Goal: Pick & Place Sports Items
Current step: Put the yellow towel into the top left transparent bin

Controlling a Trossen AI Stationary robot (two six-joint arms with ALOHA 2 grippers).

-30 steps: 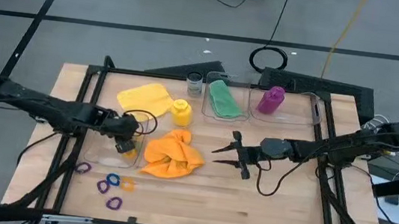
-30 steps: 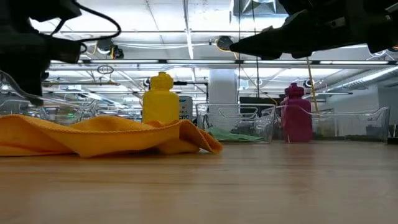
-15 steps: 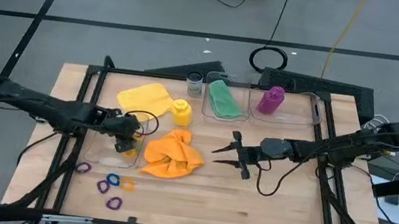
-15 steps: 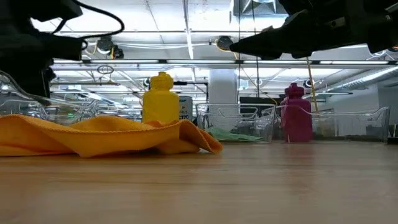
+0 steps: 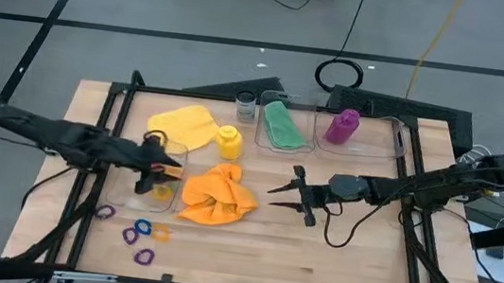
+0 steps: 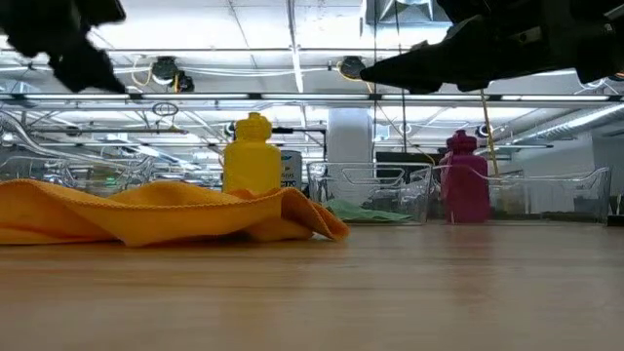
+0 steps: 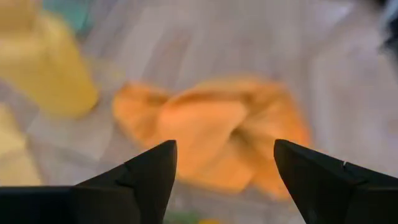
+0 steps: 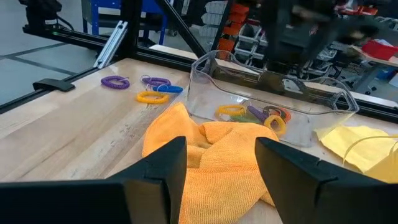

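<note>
Orange cloth [image 5: 217,195] sits crumpled mid-table, with the yellow bottle [image 5: 227,141] just behind it and the yellow cloth [image 5: 184,122] further left. Left gripper [image 5: 159,171] hovers over the clear box [image 8: 271,98] holding a few elastic rings [image 8: 252,114], fingers apart, nothing in them. Right gripper [image 5: 286,190] hangs beside the orange cloth, fingers parted and empty too. More rings [image 5: 135,233] lie loose near the front-left edge. Green cloth [image 5: 283,125] and purple bottle [image 5: 342,126] sit in the back boxes.

Crumpled orange cloth [image 5: 217,195] lies mid-table beside upright yellow bottle [image 5: 227,142].
</note>
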